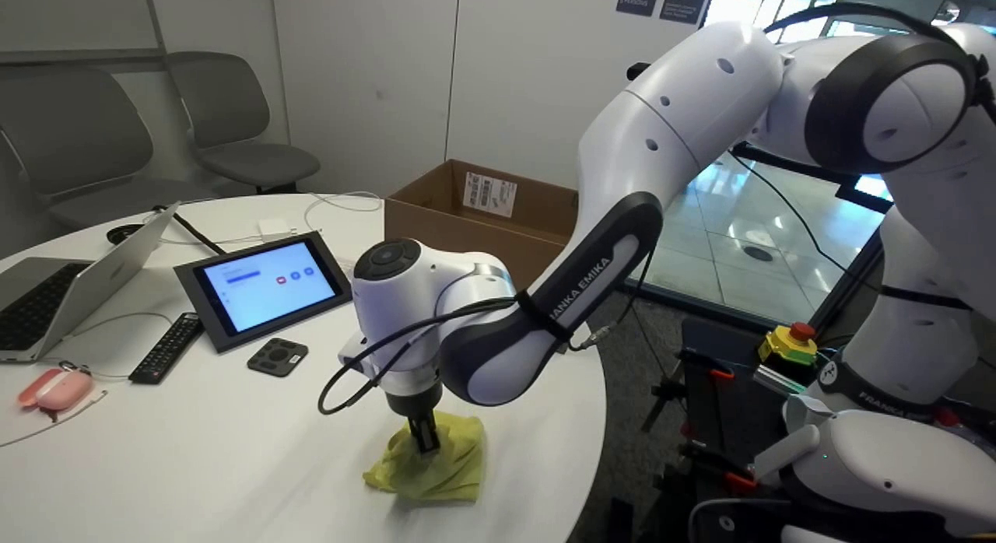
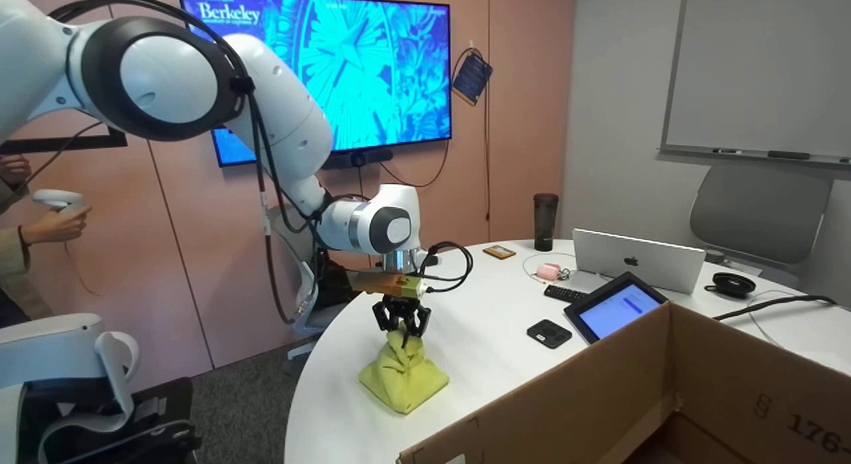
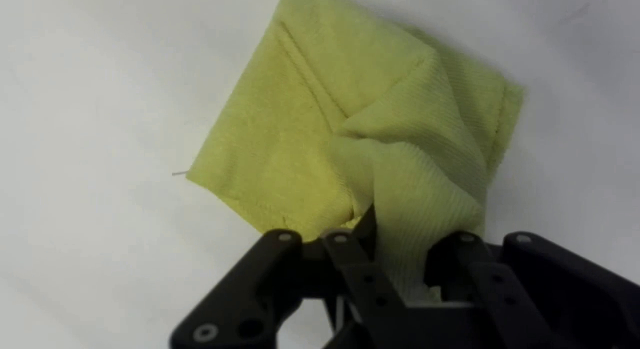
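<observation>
A yellow-green cloth [image 2: 404,379] lies on the white tabletop [image 1: 194,465], near its edge, its outer corners down on the surface and its middle drawn up into a gathered peak. The tool [image 3: 404,244] points down over it and pinches that peak, with a fold of fabric running up between its jaws; how deep the fold sits is hard to judge, as the wrist view is dark there. Well apart from the cloth lie a small black device [image 1: 278,357] with rounded corners, a black remote control [image 1: 166,348] and a tilted tablet [image 1: 268,285] with a lit display. Farther out are a small pink case [image 1: 66,390], an open silver laptop [image 2: 638,261] and a dark tumbler [image 2: 545,223]. An open cardboard box [image 1: 475,236] shows in both exterior views. In an exterior view, a lit screen [image 2: 379,72] hangs on the wall [image 2: 532,118].
</observation>
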`<state>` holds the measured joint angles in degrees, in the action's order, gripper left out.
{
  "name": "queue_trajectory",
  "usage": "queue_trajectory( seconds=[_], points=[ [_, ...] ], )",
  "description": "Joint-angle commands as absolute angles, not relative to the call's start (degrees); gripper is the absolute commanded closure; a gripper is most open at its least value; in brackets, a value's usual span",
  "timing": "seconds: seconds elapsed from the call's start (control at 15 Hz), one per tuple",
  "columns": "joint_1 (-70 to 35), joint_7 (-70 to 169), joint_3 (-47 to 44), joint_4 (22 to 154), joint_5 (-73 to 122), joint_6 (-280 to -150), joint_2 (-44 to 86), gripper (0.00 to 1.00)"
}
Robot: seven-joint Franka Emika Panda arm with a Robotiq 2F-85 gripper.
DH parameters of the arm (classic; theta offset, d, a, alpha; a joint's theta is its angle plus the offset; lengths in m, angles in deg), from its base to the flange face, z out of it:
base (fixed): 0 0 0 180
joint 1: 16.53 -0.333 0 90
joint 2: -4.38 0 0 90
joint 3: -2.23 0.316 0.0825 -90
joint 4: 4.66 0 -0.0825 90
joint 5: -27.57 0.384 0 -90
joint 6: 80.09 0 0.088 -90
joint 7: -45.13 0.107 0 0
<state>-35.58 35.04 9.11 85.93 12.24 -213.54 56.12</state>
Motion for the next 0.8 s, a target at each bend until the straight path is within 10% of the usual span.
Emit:
queue_trajectory(
  seconds=[0.0, 0.53, 0.73],
  points=[
    [-34.30, 35.20, 9.23, 81.03, 13.21, -209.88, 57.86, 0.68],
    [-31.84, 42.89, 7.69, 81.32, 15.87, -210.76, 56.12, 0.06],
    [-30.63, 47.34, 7.67, 85.33, 18.64, -212.78, 52.51, 0.00]
  ],
)
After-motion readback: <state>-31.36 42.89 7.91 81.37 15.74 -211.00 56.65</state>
